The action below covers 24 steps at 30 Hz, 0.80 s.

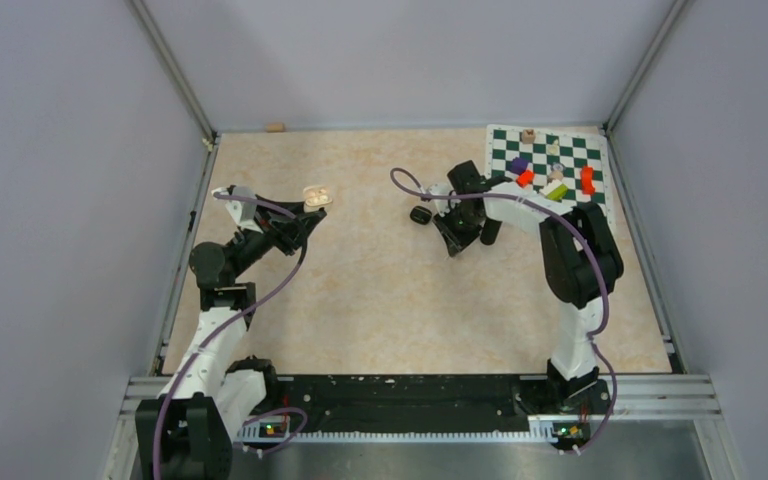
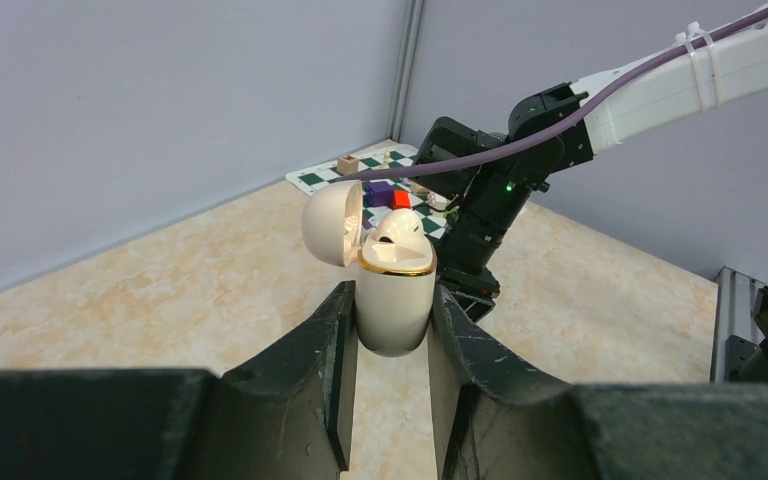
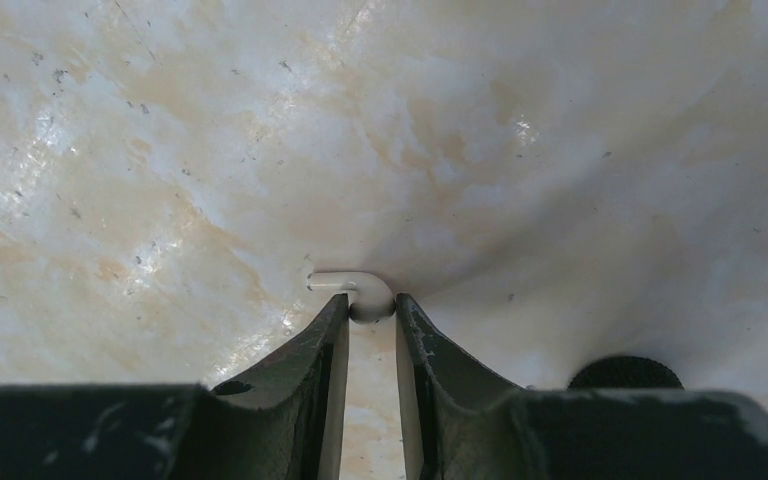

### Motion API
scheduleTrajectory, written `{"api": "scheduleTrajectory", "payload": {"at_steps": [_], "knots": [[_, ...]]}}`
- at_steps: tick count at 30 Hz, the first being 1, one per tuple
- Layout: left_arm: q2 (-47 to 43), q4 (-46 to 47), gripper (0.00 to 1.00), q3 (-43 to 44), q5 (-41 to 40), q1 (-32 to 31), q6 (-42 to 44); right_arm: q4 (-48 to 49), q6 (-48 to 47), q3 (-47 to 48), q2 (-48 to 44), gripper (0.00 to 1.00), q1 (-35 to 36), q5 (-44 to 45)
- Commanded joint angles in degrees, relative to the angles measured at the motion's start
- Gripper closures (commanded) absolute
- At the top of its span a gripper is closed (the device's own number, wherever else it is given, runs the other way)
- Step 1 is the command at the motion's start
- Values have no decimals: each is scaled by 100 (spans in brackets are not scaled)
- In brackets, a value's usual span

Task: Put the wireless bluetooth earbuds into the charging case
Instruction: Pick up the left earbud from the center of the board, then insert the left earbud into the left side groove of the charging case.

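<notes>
Ivory plastic with a gold rim, the charging case (image 2: 392, 300) stood upright in the left gripper (image 2: 392, 296), whose jaws were clamped on its lower body. Its lid hung open to the left, and one whitish bud (image 2: 397, 228) already sat in a socket.

Further right, the right gripper (image 3: 371, 300) was down at the marbled tabletop (image 3: 480, 150). Its jaws were drawn narrow on the rounded head of the second whitish earbud (image 3: 355, 283), which lay flat with its stem pointing left.

That bud looked light, hard and glossy, so it would probably slip or twist easily. The head seemed the right place to hold it, since that leaves the stem free for the socket.
</notes>
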Motion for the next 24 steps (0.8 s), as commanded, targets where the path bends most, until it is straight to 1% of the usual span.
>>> {"api": "scheduleTrajectory", "payload": {"at_steps": [1, 5, 7, 14, 20, 23, 24], "knots": [[22, 317, 100, -34, -39, 9, -55, -3, 3, 245, -31, 79, -107, -359], [21, 316, 100, -42, -39, 7, -53, 7, -25, 247, -135, 88, -133, -491], [23, 320, 100, -42, -39, 7, -54, 7, -30, 253, -207, 90, -157, -606], [45, 227, 100, -30, -76, -9, -2, 24, -53, 327, -637, 93, -180, -824], [231, -168, 100, 60, -97, -145, 312, 347, 87, 520, -1627, 94, -113, -663], [351, -580, 100, 162, -22, -264, 685, 550, 93, 683, -2092, 93, 58, -471], [410, -794, 100, 206, -9, -445, 794, 613, 75, 737, -2235, 93, 136, -388]]}}
